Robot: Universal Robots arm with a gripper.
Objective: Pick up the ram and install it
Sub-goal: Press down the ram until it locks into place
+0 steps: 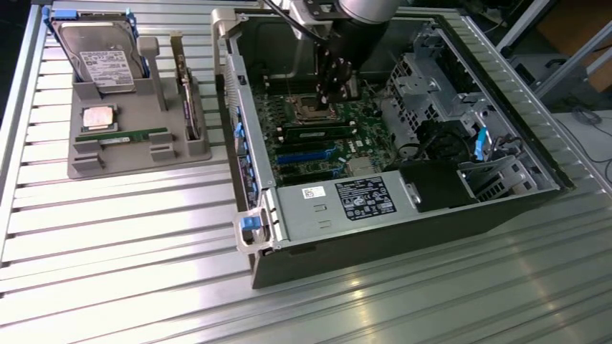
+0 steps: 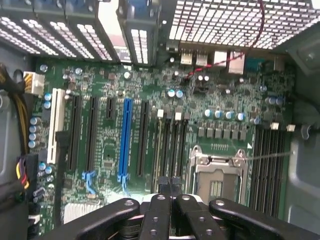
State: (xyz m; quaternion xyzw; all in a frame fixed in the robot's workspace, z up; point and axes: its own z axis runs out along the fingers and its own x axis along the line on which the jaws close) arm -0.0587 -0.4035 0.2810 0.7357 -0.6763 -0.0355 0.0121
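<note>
One ram (image 1: 125, 136), a long green stick, lies flat on the grey holder tray (image 1: 134, 163) at the exterior view's left. A second alike stick (image 1: 320, 133) stands in a slot on the motherboard inside the open computer case (image 1: 383, 236). My gripper (image 1: 328, 100) reaches down into the case, just above the board between the processor socket (image 1: 308, 107) and that stick. In the wrist view my gripper (image 2: 170, 181) is shut, its black fingers (image 2: 159, 210) pressed together with nothing visible between them, over the end of the dark memory slots (image 2: 170, 145) beside the socket (image 2: 217, 175).
The tray also holds a hard drive (image 1: 100, 61), a square silver processor chip (image 1: 99, 116) and an upright expansion card (image 1: 189, 100). Case walls, a drive cage (image 1: 421, 79) and the power supply (image 1: 359, 199) hem in the motherboard. A blue slot (image 2: 125, 140) and cables (image 2: 22, 170) lie nearby.
</note>
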